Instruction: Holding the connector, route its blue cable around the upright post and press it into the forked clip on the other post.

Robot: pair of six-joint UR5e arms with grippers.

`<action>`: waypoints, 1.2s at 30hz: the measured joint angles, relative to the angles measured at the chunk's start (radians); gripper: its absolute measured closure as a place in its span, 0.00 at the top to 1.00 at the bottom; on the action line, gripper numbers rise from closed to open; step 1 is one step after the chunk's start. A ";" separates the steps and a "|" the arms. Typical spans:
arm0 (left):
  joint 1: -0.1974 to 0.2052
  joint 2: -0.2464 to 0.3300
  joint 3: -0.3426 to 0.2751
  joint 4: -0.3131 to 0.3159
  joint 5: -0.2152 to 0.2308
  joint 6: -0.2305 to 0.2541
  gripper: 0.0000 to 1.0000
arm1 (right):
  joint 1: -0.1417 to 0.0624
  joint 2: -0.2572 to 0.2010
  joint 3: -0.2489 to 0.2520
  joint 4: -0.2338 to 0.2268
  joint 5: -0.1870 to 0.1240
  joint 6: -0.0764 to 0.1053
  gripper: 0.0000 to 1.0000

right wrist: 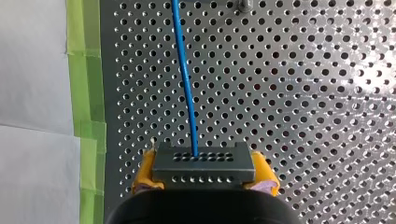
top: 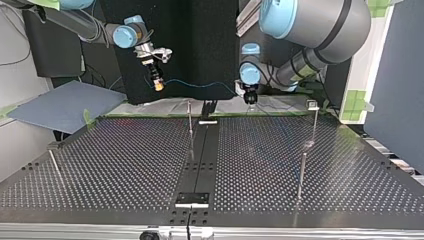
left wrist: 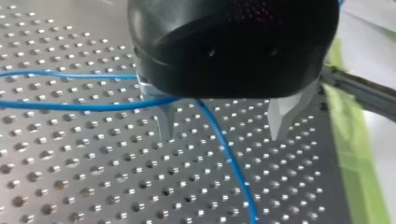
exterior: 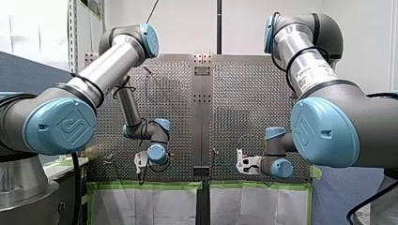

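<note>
Connector (right wrist: pixel 204 163): a dark grey block with two rows of small holes on its face.
Pointing: its long side lies across, from one yellow pad (right wrist: pixel 145 169) to the other. Its holed face looks straight ahead, away from the wrist.
Right jaws: narrow, pinching the connector by its two short ends.
Cable (right wrist: pixel 186 84): thin and bright blue. It leaves the middle of the block and runs straight ahead above the holed surface (right wrist: pixel 303 93).
Top view: only here do we see the long span. Our right arm (top: pixel 125 35) holds its end up at 11 o'clock. The cable sags toward 3 o'clock, across to our left arm (top: pixel 300 65) near 12 o'clock.
Left jaws: wide. In our left wrist view the cable passes by one metal finger (left wrist: pixel 166 123), then runs on between the two. We cannot tell if it touches.
Posts: one thin post (top: pixel 190 127) stands at 12 o'clock from the top view's middle. Another post (top: pixel 314 125) stands at 2 o'clock, with a small head.
Front view: both arm tips sit low, at 7 and 5 o'clock, near the green tape (exterior: pixel 150 186).
</note>
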 joint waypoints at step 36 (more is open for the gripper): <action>-0.024 0.087 -0.111 0.061 0.078 0.056 0.99 | 0.006 0.000 0.000 0.003 0.002 -0.001 0.00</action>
